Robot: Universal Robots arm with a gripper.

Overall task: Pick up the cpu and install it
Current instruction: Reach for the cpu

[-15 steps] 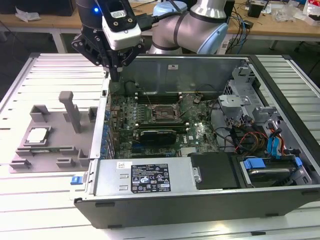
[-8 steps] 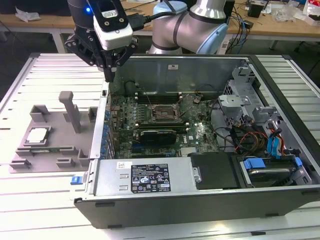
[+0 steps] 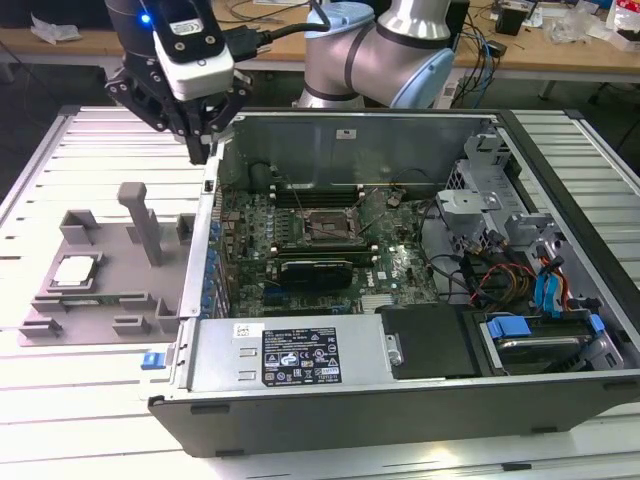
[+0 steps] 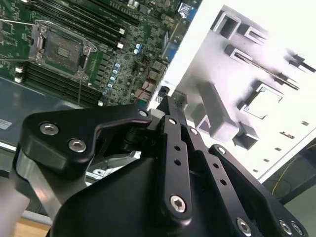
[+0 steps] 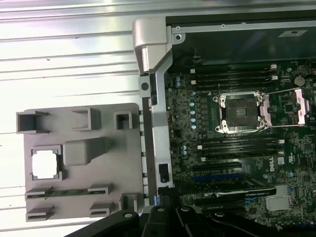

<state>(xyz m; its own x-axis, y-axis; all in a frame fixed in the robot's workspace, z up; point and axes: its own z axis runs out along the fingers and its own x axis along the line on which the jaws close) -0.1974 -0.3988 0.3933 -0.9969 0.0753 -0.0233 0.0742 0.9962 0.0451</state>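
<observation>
While the fingers (image 3: 200, 148) hang together and empty over the case wall (image 3: 203, 240), well apart from the cpu (image 3: 77, 270) in its tray (image 3: 125, 275), a straight descent could strike that wall.

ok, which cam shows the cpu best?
First wrist view: the cpu is seen straight from above, unobstructed, in the grey tray. The exterior view shows the cpu slanted; the second wrist view, faint against the bright tray.

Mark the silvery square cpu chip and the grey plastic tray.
silvery square cpu chip (image 5: 46, 165): first wrist view, centre of metal top.
grey plastic tray (image 5: 79, 177): first wrist view, bare floor.
</observation>
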